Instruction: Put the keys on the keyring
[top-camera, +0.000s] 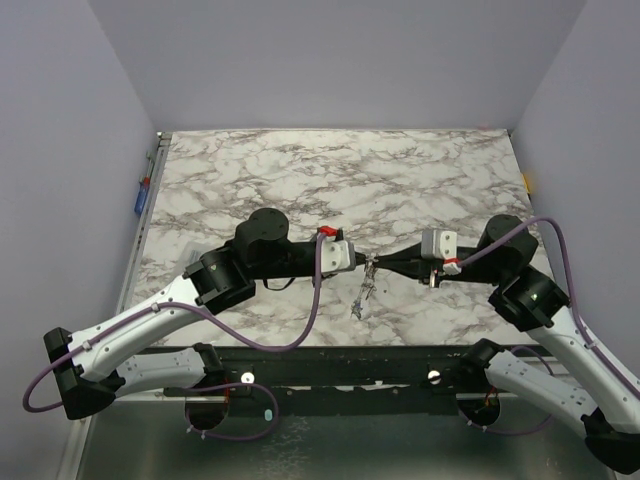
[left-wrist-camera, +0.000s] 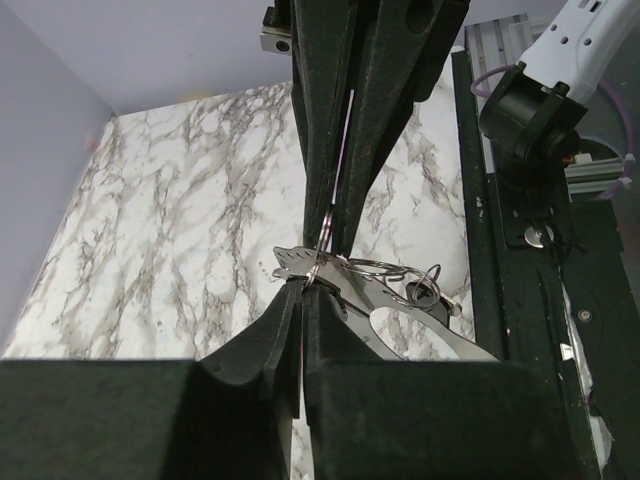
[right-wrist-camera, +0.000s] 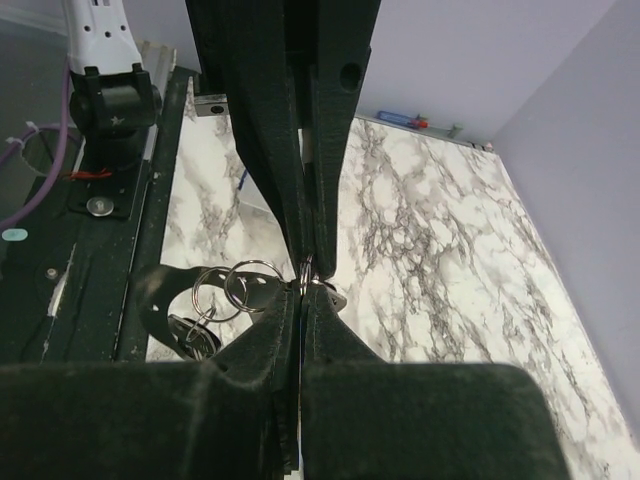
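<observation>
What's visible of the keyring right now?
The keyring looks like several thin silvery wire loops, overlapping, held above the marble table. The left claw and right claw meet tip to tip, both shut on one edge of it. Flat silvery keys hang from it; they do not touch the table.

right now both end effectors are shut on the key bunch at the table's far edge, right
Not the far edge. The left end effector and right end effector are shut on the key bunch near the table's front edge; the top external view shows it.

Marble-patterned table (top-camera: 300, 170) — white with grey veins — dark rail (top-camera: 350, 365) along its near edge
</observation>
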